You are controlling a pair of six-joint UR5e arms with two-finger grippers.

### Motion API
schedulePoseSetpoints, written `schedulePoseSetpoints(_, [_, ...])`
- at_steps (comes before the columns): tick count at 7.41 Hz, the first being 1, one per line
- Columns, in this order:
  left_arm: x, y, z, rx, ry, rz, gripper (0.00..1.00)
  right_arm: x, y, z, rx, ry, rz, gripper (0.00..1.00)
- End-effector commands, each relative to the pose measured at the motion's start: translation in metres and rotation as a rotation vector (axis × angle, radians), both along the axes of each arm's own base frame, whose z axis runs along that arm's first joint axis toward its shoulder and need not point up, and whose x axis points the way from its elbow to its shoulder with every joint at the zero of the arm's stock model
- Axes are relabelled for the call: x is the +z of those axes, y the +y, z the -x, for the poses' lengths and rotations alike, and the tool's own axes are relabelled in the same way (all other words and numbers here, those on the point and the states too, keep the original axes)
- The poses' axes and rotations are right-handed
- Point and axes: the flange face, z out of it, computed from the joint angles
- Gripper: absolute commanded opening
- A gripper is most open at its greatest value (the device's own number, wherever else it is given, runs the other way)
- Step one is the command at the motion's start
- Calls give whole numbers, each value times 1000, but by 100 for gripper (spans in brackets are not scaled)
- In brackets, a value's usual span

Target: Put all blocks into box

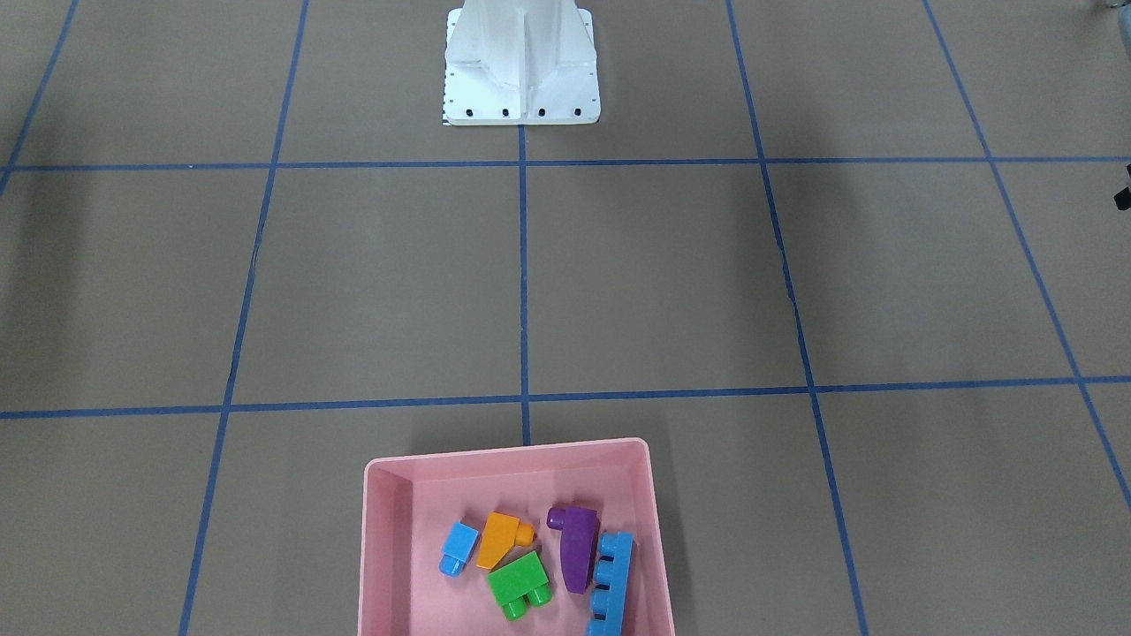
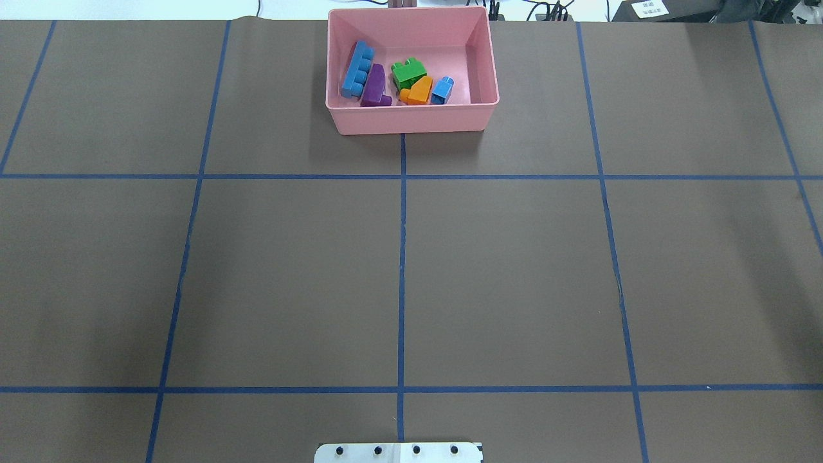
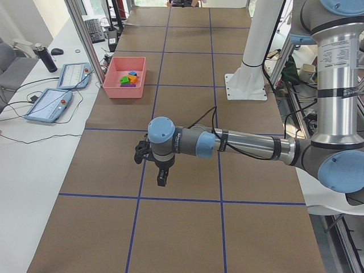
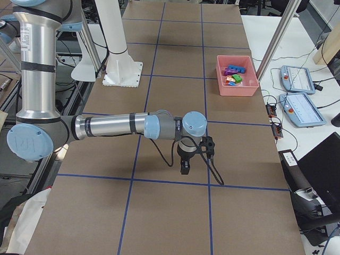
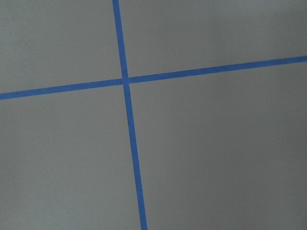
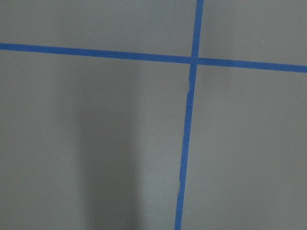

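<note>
Pink box [image 1: 508, 452] bottom centre holds all five blocks [image 1: 519, 585], so the task looks done. Left gripper [image 3: 162, 177] and right gripper [image 4: 185, 168] hang mid-frame, likely parked. Can't tell opening, but both hold nothing.

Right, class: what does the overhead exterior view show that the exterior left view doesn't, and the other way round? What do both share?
Only the overhead view tells apart the long blue block, purple block, green block, orange block and small blue block. Only the left view shows the left arm, its hand hanging above the table, and two tablets on a side desk. Both show the pink box with blocks inside, the white base and blue tape lines.
</note>
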Motion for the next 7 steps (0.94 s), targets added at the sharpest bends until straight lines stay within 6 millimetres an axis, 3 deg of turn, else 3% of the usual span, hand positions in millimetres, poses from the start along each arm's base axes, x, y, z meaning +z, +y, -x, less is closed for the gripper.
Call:
schedulePoseSetpoints(1, [0, -7, -1, 3, 6, -4, 100, 1, -2, 0, 5, -2, 6, 100])
schedulePoseSetpoints(5, [-13, -17, -3, 1, 1, -25, 100, -19, -6, 0, 12, 0, -31, 100])
schedulePoseSetpoints(7, [-8, -17, -3, 1, 2, -17, 100, -13, -5, -2, 11, 40, -26, 100])
